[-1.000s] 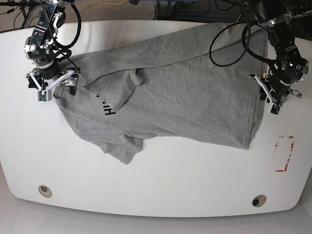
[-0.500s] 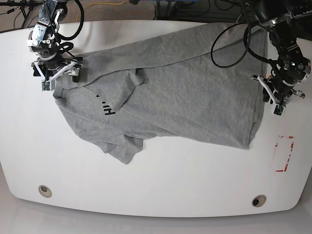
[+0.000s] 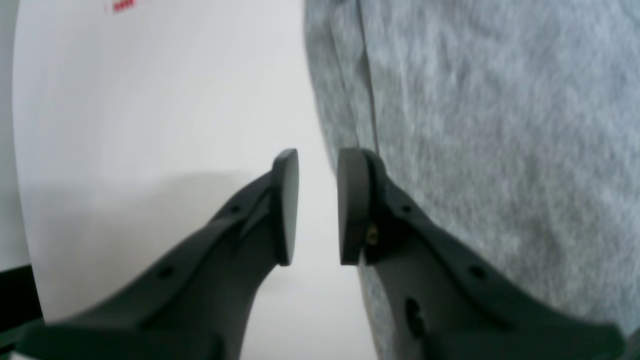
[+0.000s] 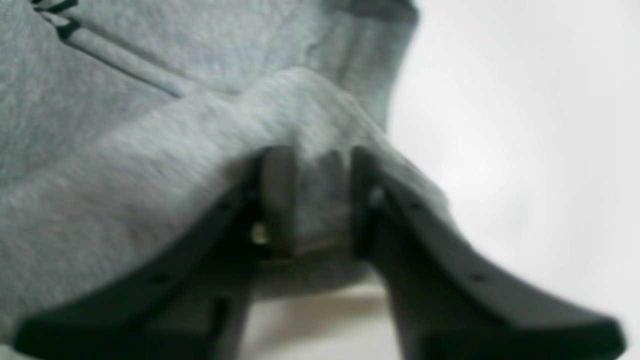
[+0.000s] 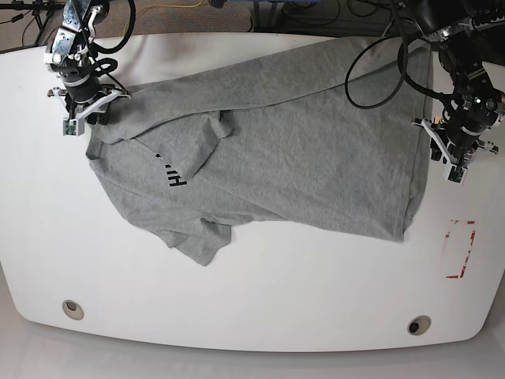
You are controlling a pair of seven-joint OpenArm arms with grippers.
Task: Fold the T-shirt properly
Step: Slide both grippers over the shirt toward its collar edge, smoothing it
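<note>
A large heather-grey short-sleeved cotton T-shirt (image 5: 268, 150) lies spread and rumpled across the white rounded surface (image 5: 252, 300), its hem toward the right of the base view and its collar end toward the left, with small black printed letters (image 5: 173, 175) on the chest and one sleeve bunched toward the near left. The right pincer (image 4: 312, 200), at the far left of the base view (image 5: 85, 110), has its dark fingers (image 4: 275, 200) closing above the grey cloth; the wrist picture is blurred, but the fabric lies below and behind the pads, so it does not yet have hold of the shirt. The left pincer (image 3: 317, 205), at the right of the base view (image 5: 454, 158), hangs well above the shirt's right-hand hem with its two flat pads (image 3: 286, 205) a narrow gap apart and nothing between them; one pad stands over bare surface, the other over the edge of the cloth, and it does not touch the cloth. A red-outlined rectangular marking (image 5: 460, 249) sits on the surface near the right edge, apart from the shirt, and two small round holes (image 5: 72, 309) show along the near edge.
</note>
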